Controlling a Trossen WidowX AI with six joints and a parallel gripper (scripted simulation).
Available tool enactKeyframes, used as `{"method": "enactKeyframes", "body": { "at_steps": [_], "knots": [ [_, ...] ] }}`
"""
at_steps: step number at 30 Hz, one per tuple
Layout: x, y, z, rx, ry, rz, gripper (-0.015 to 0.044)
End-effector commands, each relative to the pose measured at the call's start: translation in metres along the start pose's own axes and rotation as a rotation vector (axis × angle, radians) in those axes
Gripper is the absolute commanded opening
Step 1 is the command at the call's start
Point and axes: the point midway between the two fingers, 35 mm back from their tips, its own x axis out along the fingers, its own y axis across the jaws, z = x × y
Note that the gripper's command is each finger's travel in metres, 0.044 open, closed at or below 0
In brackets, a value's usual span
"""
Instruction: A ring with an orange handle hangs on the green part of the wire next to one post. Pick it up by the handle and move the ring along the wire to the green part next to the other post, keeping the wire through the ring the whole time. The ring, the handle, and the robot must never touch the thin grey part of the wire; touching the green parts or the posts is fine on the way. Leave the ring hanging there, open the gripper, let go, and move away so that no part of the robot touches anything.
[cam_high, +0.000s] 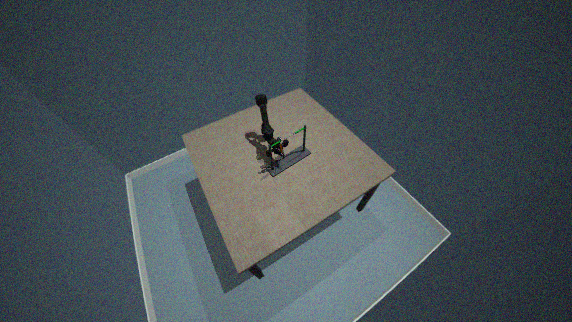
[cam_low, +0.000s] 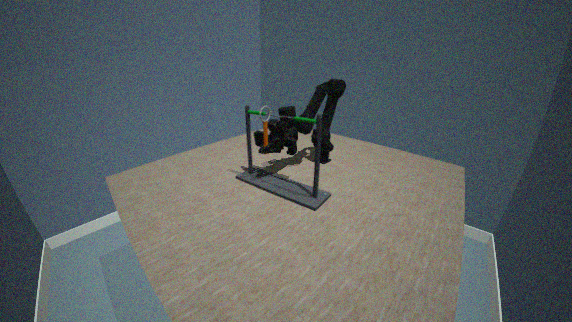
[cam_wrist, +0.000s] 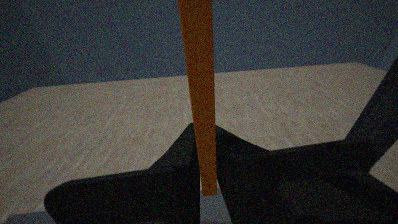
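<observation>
With the claw (cam_wrist: 207, 165) pinched nearly closed, I have the orange handle (cam_wrist: 201, 95) gripped between its two dark fingers — the wrist view shows the strip running straight up toward twelve o'clock from the grip, with its lower end poking just below the fingertips. From the exterior view, the handle (cam_low: 265, 135) hangs upright under the ring (cam_low: 265, 113), and the ring sits around the wire at the inner end of the green part (cam_low: 257, 112) beside the post (cam_low: 248, 140) at nine o'clock of the frame. I cannot tell whether the ring touches the wire. A second green part (cam_low: 305, 119) runs to the other post (cam_low: 317, 157) at three o'clock; the thin grey stretch between them is too faint to make out. Both posts stand on a grey base plate (cam_low: 282, 190) on the wooden bench (cam_low: 300, 250) — the arm (cam_low: 325, 107) reaches in from behind the wire.
</observation>
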Motion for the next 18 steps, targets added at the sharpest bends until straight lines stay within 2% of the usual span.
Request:
{"method": "enactKeyframes", "body": {
  "at_steps": [1, 18],
  "knots": [
    [0.0, 0.002, 0.0, 0.003, 0.0, -0.004, -0.015],
    [0.0, 0.018, 0.001, -0.008, 0.002, 0.011, -0.015]
  ]
}}
